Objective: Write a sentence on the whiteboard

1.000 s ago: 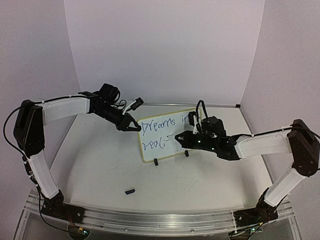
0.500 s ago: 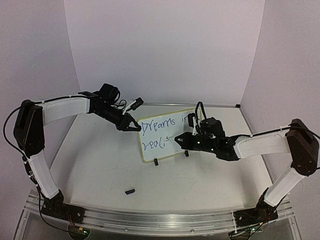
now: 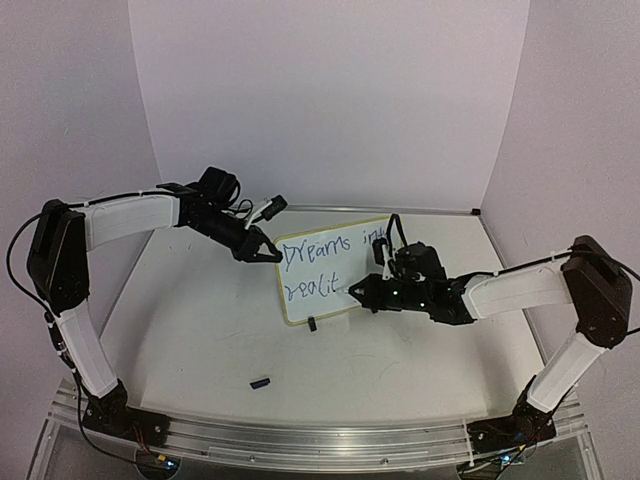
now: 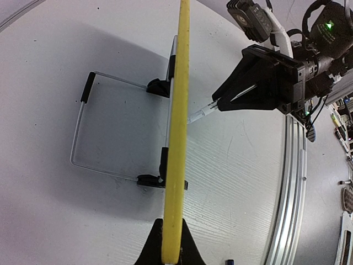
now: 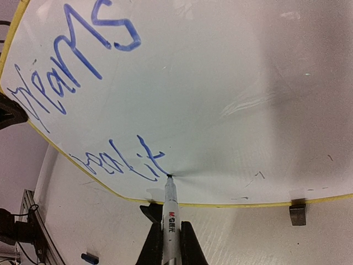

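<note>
The whiteboard stands tilted on its two black clip feet mid-table. My left gripper is shut on its left edge; the left wrist view shows the pale-yellow frame edge-on between my jaws. My right gripper is shut on a white marker, whose tip touches the board just after the last stroke. The sentence in blue reads "Dreams" on the top line and "realit" below. In the top view my right arm hides the writing after "in".
A small blue marker cap lies on the table in front of the board and shows in the right wrist view. A wire stand props the board from behind. An aluminium rail runs along the near edge.
My right gripper has moved down on the second line. The writing there has grown from "real" with a dot to "realit". The left gripper and board have stayed still.
</note>
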Tool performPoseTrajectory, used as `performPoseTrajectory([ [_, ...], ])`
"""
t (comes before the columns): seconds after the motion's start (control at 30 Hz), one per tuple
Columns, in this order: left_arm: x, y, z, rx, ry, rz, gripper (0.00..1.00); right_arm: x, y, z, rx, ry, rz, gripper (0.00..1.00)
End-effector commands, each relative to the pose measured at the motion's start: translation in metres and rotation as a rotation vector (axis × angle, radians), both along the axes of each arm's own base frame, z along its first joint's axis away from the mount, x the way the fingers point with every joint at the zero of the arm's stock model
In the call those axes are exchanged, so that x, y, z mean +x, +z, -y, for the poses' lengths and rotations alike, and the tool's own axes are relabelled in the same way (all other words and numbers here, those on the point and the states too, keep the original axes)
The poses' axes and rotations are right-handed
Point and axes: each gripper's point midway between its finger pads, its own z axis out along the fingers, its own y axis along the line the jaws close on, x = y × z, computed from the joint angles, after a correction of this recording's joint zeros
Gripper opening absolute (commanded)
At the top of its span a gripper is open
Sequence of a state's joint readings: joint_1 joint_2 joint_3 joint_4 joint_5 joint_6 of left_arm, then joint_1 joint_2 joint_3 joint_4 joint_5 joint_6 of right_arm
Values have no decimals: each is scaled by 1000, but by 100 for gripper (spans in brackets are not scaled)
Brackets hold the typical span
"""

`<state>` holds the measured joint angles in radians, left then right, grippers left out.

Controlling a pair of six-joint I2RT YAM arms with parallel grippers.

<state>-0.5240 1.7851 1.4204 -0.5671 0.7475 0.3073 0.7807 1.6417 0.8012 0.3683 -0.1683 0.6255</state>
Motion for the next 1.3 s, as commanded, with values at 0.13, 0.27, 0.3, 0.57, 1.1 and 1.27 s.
performPoseTrajectory([
  [0.13,-9,-17,0,63,-9,-41,0,9,11,9,-7,-59,40,0],
  [0.27,-9,-16,0,63,-9,-41,0,7,28,12,16,-62,71,0],
  [0.3,-9,-16,0,63,-9,-40,0,6,31,13,20,-61,76,0],
  [0.57,-9,-16,0,62,-9,-39,0,-5,58,17,61,-24,132,0],
  [1.1,-9,-15,0,65,-6,-35,0,-14,65,12,70,116,161,0],
  [1.27,-9,-16,-1,68,-4,-35,0,-10,61,16,68,133,158,0],
])
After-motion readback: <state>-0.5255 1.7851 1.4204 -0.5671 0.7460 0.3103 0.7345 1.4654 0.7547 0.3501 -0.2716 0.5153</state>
